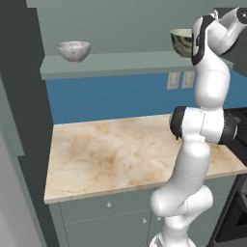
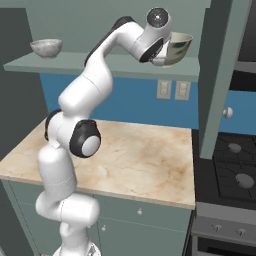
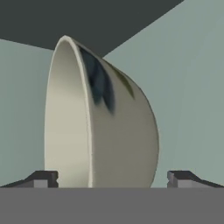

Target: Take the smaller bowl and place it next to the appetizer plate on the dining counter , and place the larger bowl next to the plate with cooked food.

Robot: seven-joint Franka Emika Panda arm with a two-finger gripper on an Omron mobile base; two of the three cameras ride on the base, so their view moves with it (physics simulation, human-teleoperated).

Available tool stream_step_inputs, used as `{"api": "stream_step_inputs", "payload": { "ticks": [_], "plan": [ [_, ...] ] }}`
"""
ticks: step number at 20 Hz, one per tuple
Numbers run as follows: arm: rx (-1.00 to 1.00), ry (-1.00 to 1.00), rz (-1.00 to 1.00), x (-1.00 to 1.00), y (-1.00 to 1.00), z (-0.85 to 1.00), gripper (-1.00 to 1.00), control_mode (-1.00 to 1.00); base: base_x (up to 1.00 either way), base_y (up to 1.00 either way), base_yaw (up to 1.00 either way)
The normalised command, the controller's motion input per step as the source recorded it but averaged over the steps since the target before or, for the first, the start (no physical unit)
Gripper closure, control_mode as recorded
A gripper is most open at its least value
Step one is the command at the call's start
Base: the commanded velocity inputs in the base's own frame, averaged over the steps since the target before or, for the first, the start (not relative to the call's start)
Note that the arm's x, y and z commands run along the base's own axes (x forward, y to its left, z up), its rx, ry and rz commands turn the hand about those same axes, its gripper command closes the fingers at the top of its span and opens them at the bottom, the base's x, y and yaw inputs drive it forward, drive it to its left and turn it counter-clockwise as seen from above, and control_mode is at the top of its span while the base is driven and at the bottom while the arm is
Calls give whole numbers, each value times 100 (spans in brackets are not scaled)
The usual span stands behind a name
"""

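Observation:
The larger bowl (image 2: 179, 48), cream inside and dark olive outside, stands at the right end of a grey-green wall shelf (image 2: 60, 64). In the left base view the larger bowl (image 1: 180, 40) is partly behind my arm. The hand is raised to it. In the hand view the larger bowl (image 3: 105, 131) looms close and appears rolled on its side. My gripper (image 3: 113, 179) is open, one fingertip to each side of the bowl, touching nothing I can see. The smaller bowl (image 1: 74, 50), whitish and speckled, sits at the shelf's left end (image 2: 46, 47). The appetizer plate, the plate with cooked food and the dining counter are out of view.
Below the shelf lies a beige marbled counter (image 1: 116, 154) on grey-green cabinets, against a blue backsplash with two wall outlets (image 2: 172, 90). A tall cabinet panel (image 2: 220, 75) rises just right of the larger bowl. A black stove (image 2: 232, 170) adjoins the counter on the right.

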Motion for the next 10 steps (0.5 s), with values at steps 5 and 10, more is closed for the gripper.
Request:
{"api": "stream_step_inputs", "payload": {
  "ticks": [5, 10],
  "plan": [
    [0, 0, 2, 26, -1, 0, -100, -100, 0, 0, 0],
    [0, 0, 3, 25, -1, -6, -100, -100, 0, 0, 0]
  ]
}}
